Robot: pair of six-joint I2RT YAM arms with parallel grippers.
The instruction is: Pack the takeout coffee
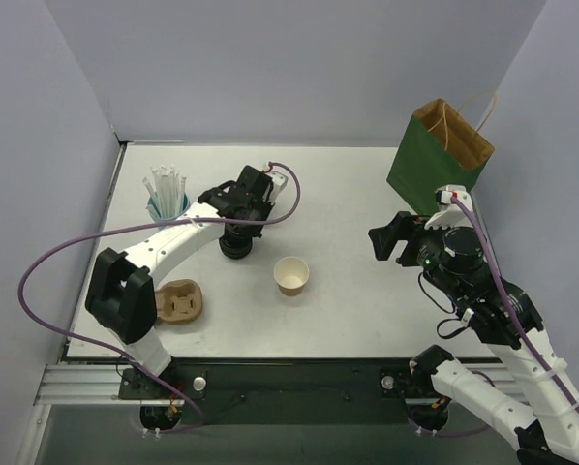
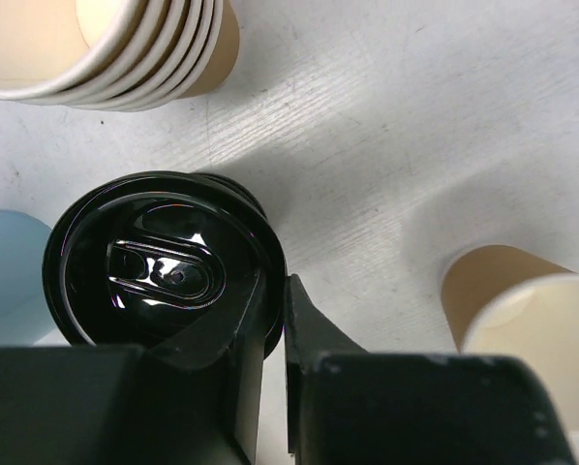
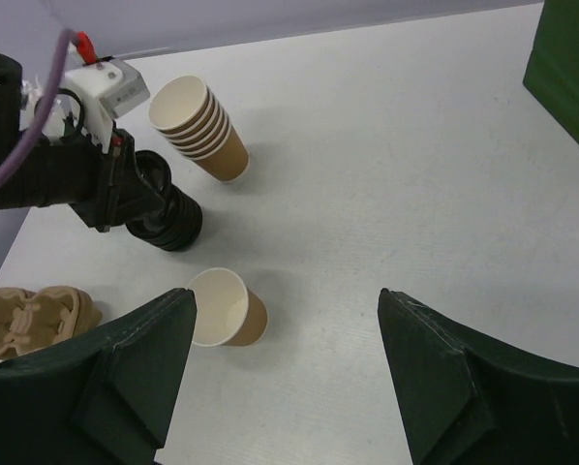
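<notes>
Table (image 1: 367, 300), left to right.

- Far left corner: blue cup (image 1: 167, 194) of clear straws, upright.
- Near the left edge, toward the near side: brown pulp carrier (image 1: 181, 301), lying flat.
- Left gripper (image 2: 282, 300): reaches out over the left half, pointing down at the lid stack (image 1: 235, 248). Left wrist view: fingers (image 2: 212, 358) are almost together, only a thin slit between them. One lies over the inside of the top lid (image 2: 154, 271), the other outside its rim, so the rim looks pinched. The top lid sits on the stack.
- Cup stack (image 3: 200, 126): several tan cups nested together, standing upright just beyond the lids toward the far edge, mouths facing up. In the top view the left arm mostly hides it.
- Cup (image 1: 291, 276): the single kraft cup, upright near the table centre, just right of the lid stack and apart from it. Its mouth is open and the pale interior shows. Neither gripper touches it.
- Right gripper (image 3: 285, 378): raised over the right half, facing left toward the cup. The jaws are spread wide and hold nothing.
- Far right corner: green paper bag (image 1: 438, 150), upright with its mouth open and brown lining and cord handles showing. It is well apart from the cup.
</notes>
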